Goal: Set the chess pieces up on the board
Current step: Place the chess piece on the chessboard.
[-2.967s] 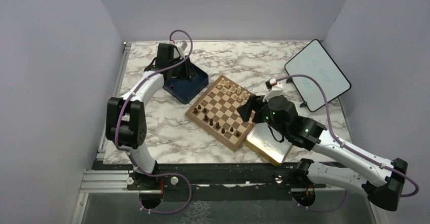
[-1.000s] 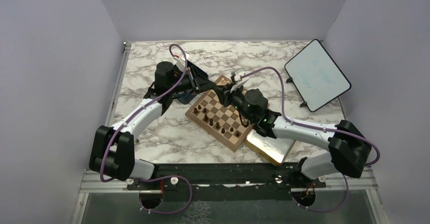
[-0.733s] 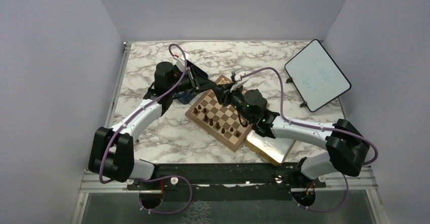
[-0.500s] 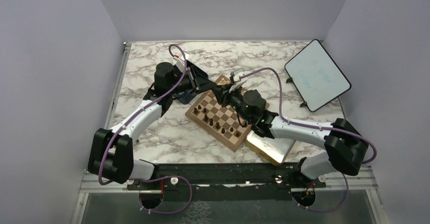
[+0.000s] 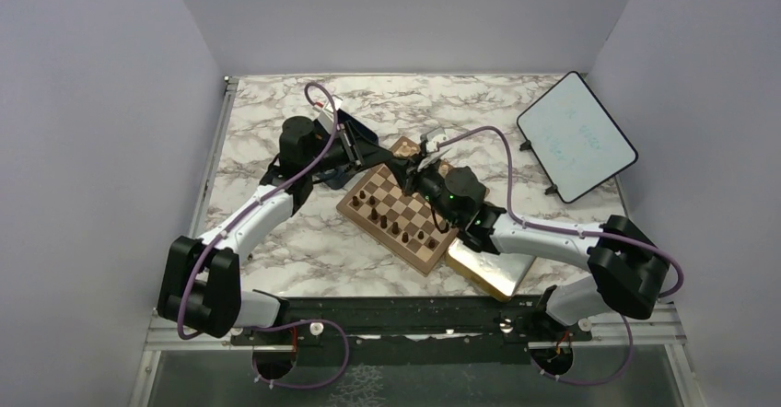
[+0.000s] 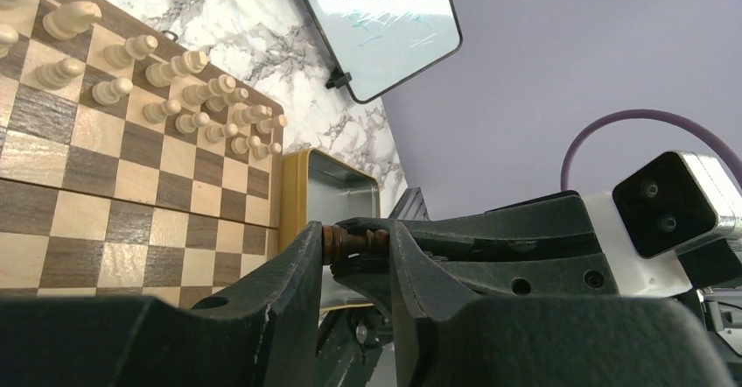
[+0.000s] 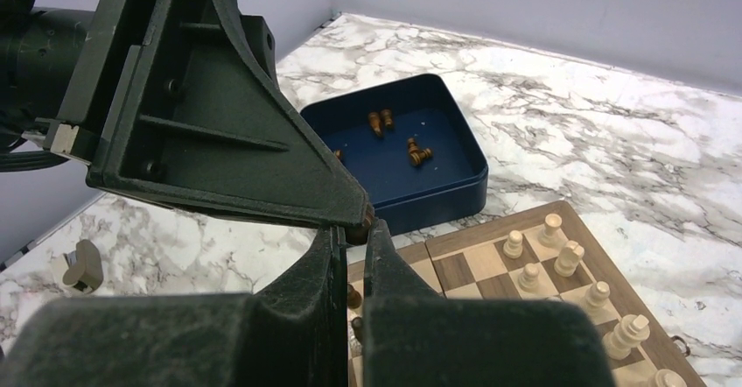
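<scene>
Handoff above the board (image 5: 406, 229)!
My left end effector (image 6: 354, 245) and right end effector (image 7: 350, 235) both pinch one dark chess piece (image 6: 354, 239).

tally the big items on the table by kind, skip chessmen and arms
Chessboard: 1
Blue box: 1
Gold-rimmed tray: 1
Whiteboard: 1
Total: 4

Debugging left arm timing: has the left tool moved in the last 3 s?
Yes. The left tool left the blue box and swung right, now over the board's far corner, holding a dark chess piece.
</scene>
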Available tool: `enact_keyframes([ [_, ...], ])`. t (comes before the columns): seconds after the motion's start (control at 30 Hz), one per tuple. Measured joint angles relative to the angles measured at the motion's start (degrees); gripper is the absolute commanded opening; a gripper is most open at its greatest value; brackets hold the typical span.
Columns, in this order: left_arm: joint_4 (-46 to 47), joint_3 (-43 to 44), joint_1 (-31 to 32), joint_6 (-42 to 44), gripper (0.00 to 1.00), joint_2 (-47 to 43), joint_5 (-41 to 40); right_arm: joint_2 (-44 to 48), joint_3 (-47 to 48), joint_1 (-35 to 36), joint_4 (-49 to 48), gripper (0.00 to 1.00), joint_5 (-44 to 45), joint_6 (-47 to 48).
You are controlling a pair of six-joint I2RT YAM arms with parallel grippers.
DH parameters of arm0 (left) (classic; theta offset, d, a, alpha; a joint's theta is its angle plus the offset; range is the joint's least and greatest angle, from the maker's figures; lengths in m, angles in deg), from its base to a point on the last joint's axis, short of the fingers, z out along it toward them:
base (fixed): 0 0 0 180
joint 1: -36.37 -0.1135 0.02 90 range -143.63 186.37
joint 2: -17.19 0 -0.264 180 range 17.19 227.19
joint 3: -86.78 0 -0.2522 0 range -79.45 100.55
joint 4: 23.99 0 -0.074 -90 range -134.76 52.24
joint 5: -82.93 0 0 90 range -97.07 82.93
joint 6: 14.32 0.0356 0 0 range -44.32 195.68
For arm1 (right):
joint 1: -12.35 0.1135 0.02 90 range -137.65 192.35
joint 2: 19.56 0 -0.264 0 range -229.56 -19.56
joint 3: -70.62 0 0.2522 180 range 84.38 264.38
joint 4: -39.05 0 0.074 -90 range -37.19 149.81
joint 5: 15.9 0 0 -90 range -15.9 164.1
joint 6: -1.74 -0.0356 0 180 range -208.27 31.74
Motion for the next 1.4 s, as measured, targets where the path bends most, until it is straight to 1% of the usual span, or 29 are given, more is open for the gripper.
enact_keyframes([
  [0.1, -0.07, -0.79, 0.33, -0.15, 0.44, 0.00, -0.02, 0.33, -1.57, 0.02, -0.87, 0.01, -0.48, 0.13],
  [0.2, -0.72, -1.33, 0.83, -0.35, 0.56, 0.00, 0.04, 1.11, -3.21, 0.02, -1.49, 0.01, -0.76, 0.33],
  [0.27, -1.03, -1.55, 1.07, -0.44, 0.66, 0.00, 0.07, 1.84, -4.28, -0.02, -1.81, 0.01, -0.74, 0.48],
  [0.47, -1.29, -1.64, 1.14, -0.15, 0.80, 0.00, 0.04, 4.90, -8.11, -0.02, -2.05, 0.01, -0.55, 0.94],
  [0.57, -1.36, -1.57, 1.11, 0.66, 0.88, 0.02, 0.00, 7.04, -9.97, -0.02, -1.11, 0.01, -0.55, 0.98],
  [0.6, -1.84, -1.31, 1.03, 1.36, 0.92, 0.04, -0.02, 7.98, -10.62, -0.02, -0.55, 0.01, -0.57, 0.98],
  [0.63, -2.54, -0.83, 0.90, 2.23, 0.98, 0.15, -0.13, 9.03, -11.15, -0.04, 0.55, 0.01, -0.57, 0.98],
  [0.77, -5.62, 2.40, -0.59, 6.21, 0.99, 0.87, -0.63, 12.63, -11.69, -0.02, 6.32, 0.01, -0.83, 1.27],
  [0.97, -13.94, 8.24, -6.56, 16.04, 0.99, 1.70, -3.43, 15.69, -11.74, -0.02, 16.06, 0.01, -1.66, 1.77],
  [1.03, -18.08, 10.21, -9.16, 20.59, 0.99, 1.73, -5.64, 15.69, -11.41, -0.02, 20.28, 0.01, -1.68, 1.49],
  [1.1, -22.60, 11.96, -11.02, 25.24, 0.99, 1.70, -9.25, 15.69, -11.08, -0.02, 24.48, 0.01, -1.66, 0.52],
  [1.2, -26.97, 12.33, -11.58, 30.95, 0.99, 0.72, -15.19, 15.04, -10.25, -0.02, 29.18, 0.01, -1.64, -1.53],
  [1.3, -28.57, 9.35, -11.56, 34.77, 0.99, -2.84, -20.74, 13.64, -9.27, -0.02, 32.39, 0.01, -1.64, -3.91],
  [1.4, -31.32, 6.75, -11.54, 36.87, 0.99, -7.63, -26.69, 11.72, -7.65, -0.02, 35.10, 0.01, -1.66, -5.49],
])
